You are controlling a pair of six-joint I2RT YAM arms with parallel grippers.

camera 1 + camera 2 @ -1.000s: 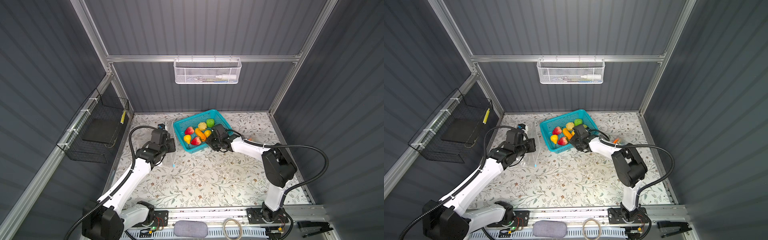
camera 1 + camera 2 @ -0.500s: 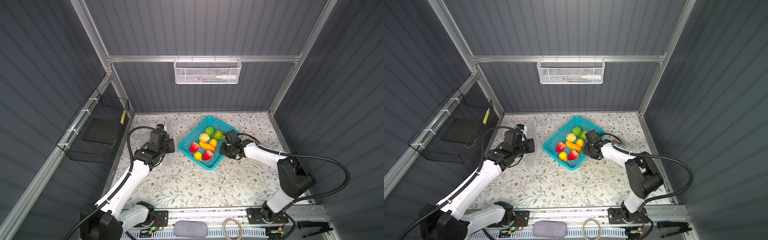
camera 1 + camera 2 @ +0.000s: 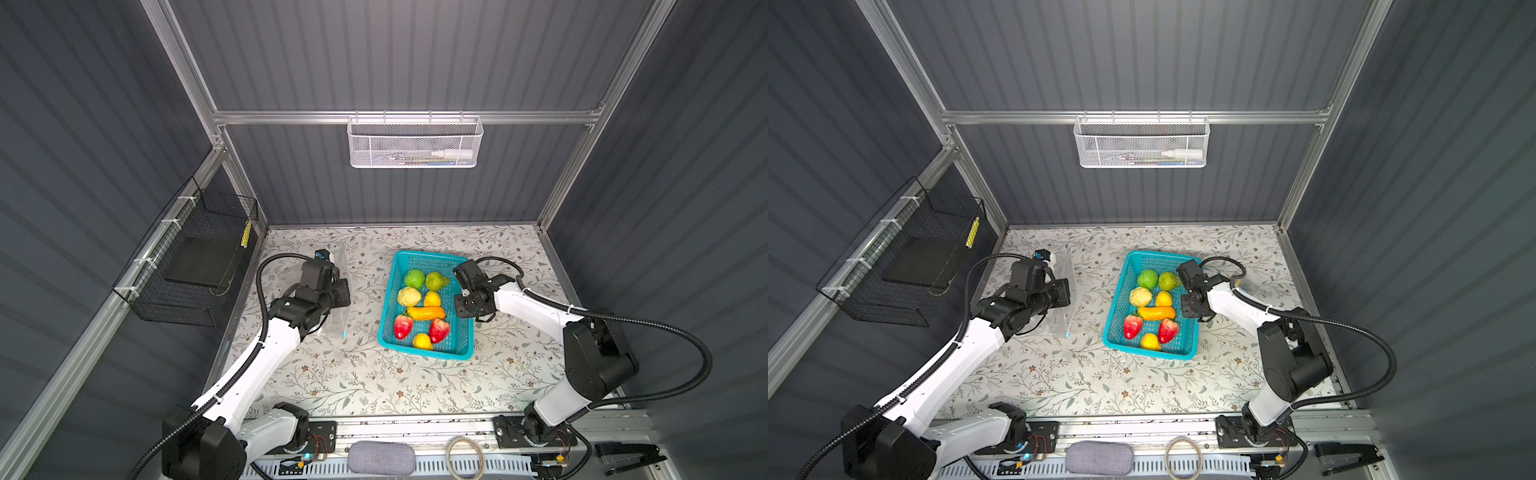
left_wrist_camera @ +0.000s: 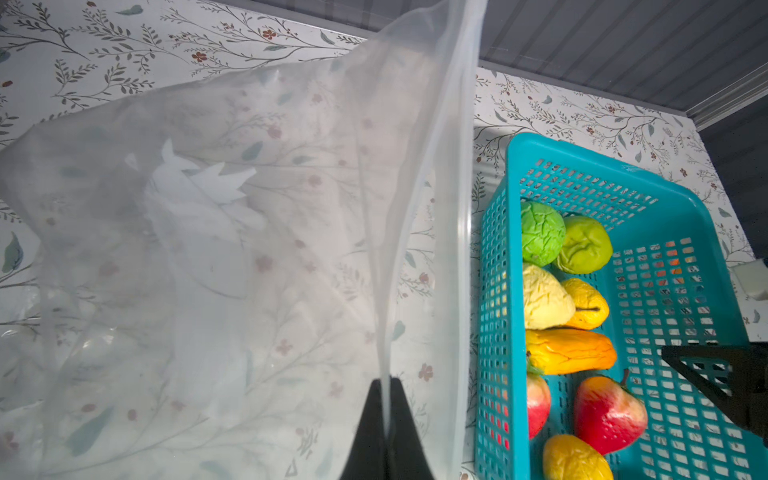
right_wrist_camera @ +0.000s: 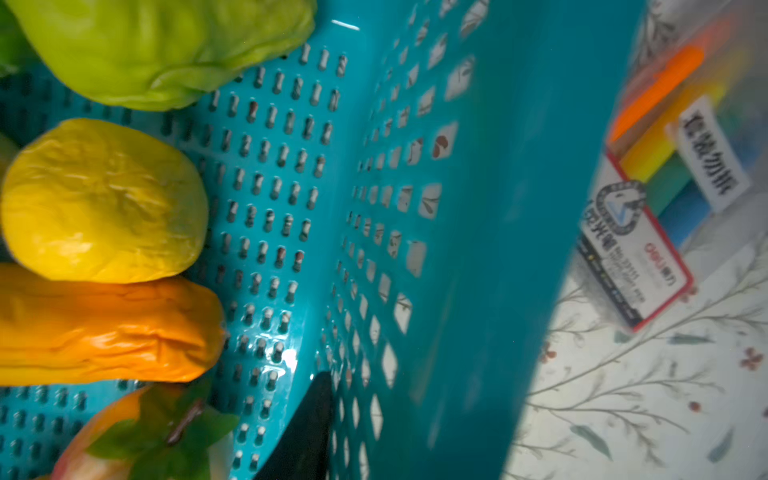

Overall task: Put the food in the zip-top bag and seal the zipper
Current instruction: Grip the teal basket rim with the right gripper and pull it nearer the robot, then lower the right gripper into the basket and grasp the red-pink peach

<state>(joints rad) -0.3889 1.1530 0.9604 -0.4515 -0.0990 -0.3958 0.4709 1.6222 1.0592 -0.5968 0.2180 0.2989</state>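
Food (image 3: 426, 312) in teal basket (image 3: 428, 353), left claw (image 4: 386, 384) pinching zip-top bag (image 4: 208, 249) edge, right claw (image 3: 462, 303) straddling basket wall, grip unclear.

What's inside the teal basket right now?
Eight toy foods: two green, three yellow, one orange, two red. The right gripper sits over one wall of the basket; anything beneath it is hidden.

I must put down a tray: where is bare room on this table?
Bare: the wide front strip of the floral table, between the teal perforated basket and the metal rail, and behind the basket. Crowded: around the clear plastic bag and the right hand.
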